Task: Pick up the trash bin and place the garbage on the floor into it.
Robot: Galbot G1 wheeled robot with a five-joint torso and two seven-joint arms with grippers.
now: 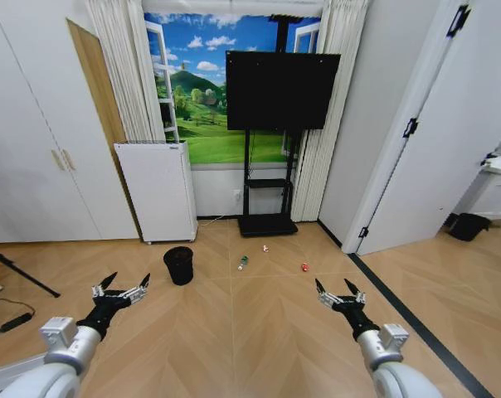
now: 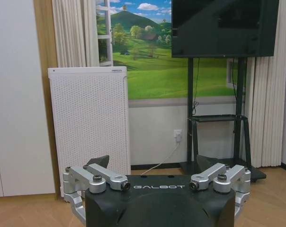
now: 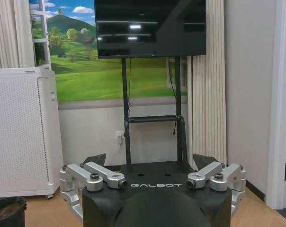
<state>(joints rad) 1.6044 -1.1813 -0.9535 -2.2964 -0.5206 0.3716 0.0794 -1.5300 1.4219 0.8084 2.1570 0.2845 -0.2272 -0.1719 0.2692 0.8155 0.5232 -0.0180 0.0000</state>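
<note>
The trash bin [image 1: 178,264] stands on the floor [image 1: 234,332] left of the garbage [image 1: 243,262], before the appliance [image 1: 158,191]

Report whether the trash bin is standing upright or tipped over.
Upright. The trash bin stands on its base on the floor with its round open rim facing up, beside the white appliance. Both end effectors are well short of it.

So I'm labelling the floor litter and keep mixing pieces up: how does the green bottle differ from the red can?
The green bottle is elongated, with a white end, and lies on its side; the red can is a shorter, rounder lump with white patches. The bottle lies nearer the trash bin, the can farther out on the right gripper side. Both rest loose on the floor, touching nothing else, ahead of both open grippers.
</note>
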